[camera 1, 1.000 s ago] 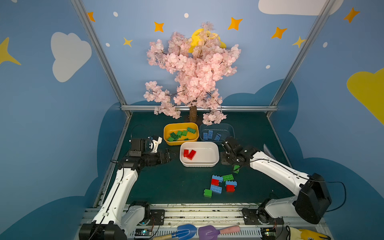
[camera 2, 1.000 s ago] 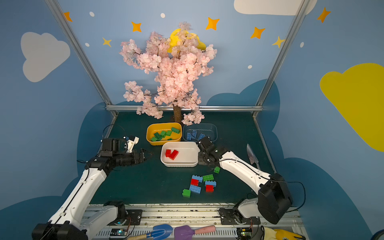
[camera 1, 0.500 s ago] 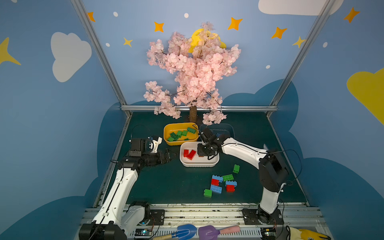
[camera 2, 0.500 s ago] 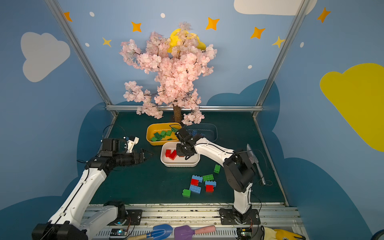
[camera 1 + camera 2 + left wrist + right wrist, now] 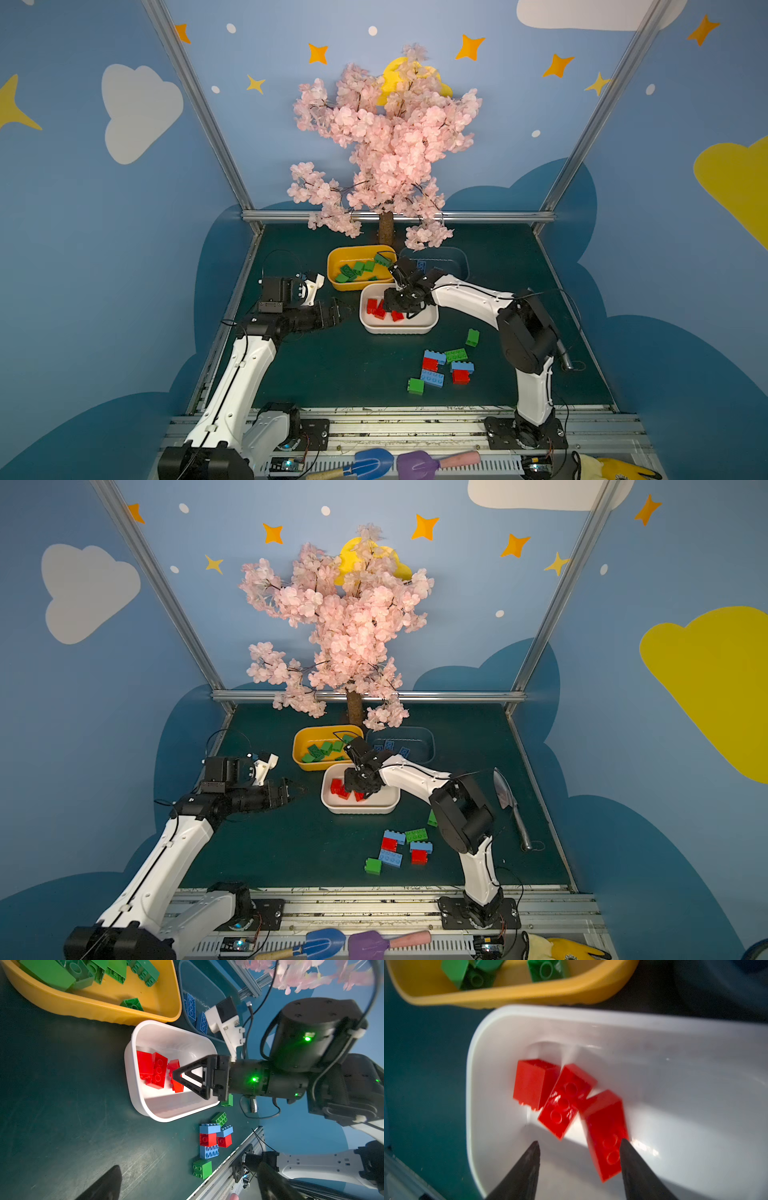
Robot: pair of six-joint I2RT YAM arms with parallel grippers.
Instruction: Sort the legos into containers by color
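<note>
A pink blossom tree (image 5: pixel 386 137) stands at the back centre of the dark green desk (image 5: pixel 316 374), its lowest sprigs overhanging the far rims of the yellow tub (image 5: pixel 334 266) and the slate-blue tub (image 5: pixel 459 264). A blue shovel (image 5: pixel 372 460) and a purple shovel (image 5: pixel 415 464) lie along the lower edge, and a metal trowel (image 5: pixel 509 800) lies at the right of the desk. In both top views the right arm (image 5: pixel 469 297) reaches in from the right across the near left corner of the slate-blue tub, hiding part of it. The right hand (image 5: pixel 401 305) hangs over the white tub (image 5: pixel 399 329), at centre frame just in front of the other two, and covers some of its contents. The right wrist view shows that hand's fingers (image 5: pixel 527 1167) spread apart and gripping nothing. Three red legos (image 5: pixel 560 1103) lie loose in the white tub, the nearest blurred and close beside one finger. Green legos (image 5: pixel 357 268) lie in the yellow tub, light blue legos (image 5: pixel 388 746) in the slate-blue one. The left hand (image 5: pixel 336 311) hovers left of the white tub, spread wide and empty. Unsorted legos (image 5: pixel 440 370), red, green and light blue, some stacked blue on red, cluster lower right of centre, with a single green lego (image 5: pixel 472 336) apart from them, nearer the white tub.
</note>
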